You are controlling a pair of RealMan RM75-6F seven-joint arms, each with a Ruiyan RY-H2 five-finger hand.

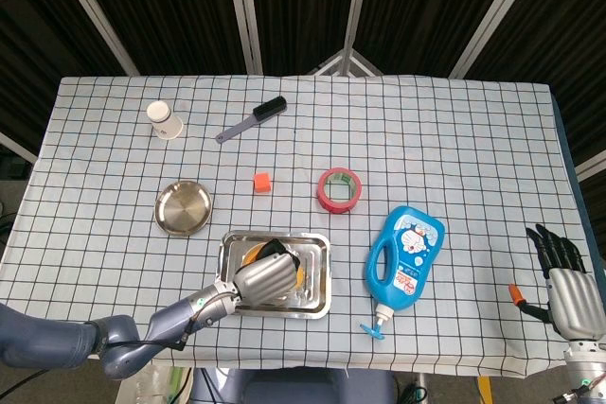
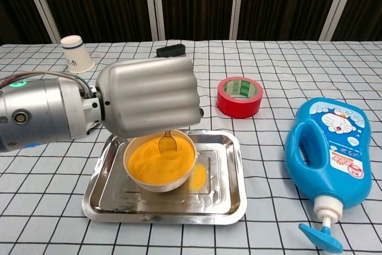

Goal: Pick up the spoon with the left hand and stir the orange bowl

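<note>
My left hand point(image 1: 270, 276) point(image 2: 149, 97) hovers over the orange bowl point(image 2: 160, 162) point(image 1: 251, 254), its back toward the chest camera. It holds the spoon point(image 2: 167, 143), whose bowl dips into the orange powder just below the hand; the handle is hidden inside the fist. The orange bowl stands in a steel tray point(image 2: 227, 207) point(image 1: 320, 276) near the table's front edge. Some powder point(image 2: 199, 176) lies spilled on the tray beside the bowl. My right hand point(image 1: 568, 286) rests far off at the table's right edge, fingers spread, holding nothing.
A blue pump bottle point(image 1: 405, 257) point(image 2: 334, 147) lies right of the tray. Red tape roll point(image 1: 339, 189) point(image 2: 240, 95), orange cube point(image 1: 261, 182), round steel dish point(image 1: 183, 206), paper cup point(image 1: 163, 120) point(image 2: 75, 54) and brush point(image 1: 252, 119) sit farther back. The right hand's thumb has an orange tip.
</note>
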